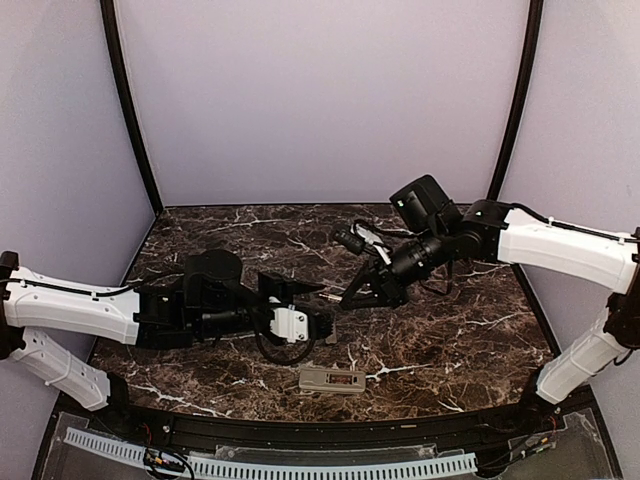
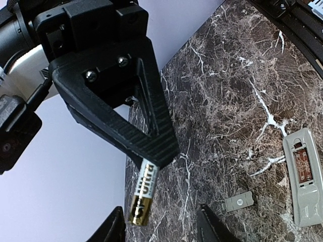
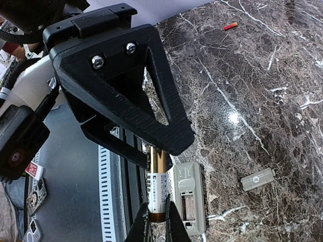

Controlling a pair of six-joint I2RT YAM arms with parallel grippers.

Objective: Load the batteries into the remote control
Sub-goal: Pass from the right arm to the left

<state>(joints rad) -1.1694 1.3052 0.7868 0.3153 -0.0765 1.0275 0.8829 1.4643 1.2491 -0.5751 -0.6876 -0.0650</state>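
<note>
A battery [image 2: 142, 193] with a white label and a gold end hangs in the air above the marble table, and my right gripper [image 3: 157, 225] is shut on its labelled end. My left gripper [image 2: 164, 228] is open, its two fingers flanking the gold end with gaps on both sides. In the top view both grippers, left [image 1: 312, 296] and right [image 1: 345, 296], meet tip to tip over the table's middle. The remote control [image 1: 332, 379] lies face down near the front edge, light grey, its battery compartment [image 2: 303, 166] uncovered with something reddish-brown inside.
The remote's small grey cover [image 2: 238, 202] lies loose on the marble beside the remote. A small red-orange piece [image 3: 230, 25] lies farther out on the table. A white slotted strip [image 1: 270, 466] and a black rail run along the table's near edge.
</note>
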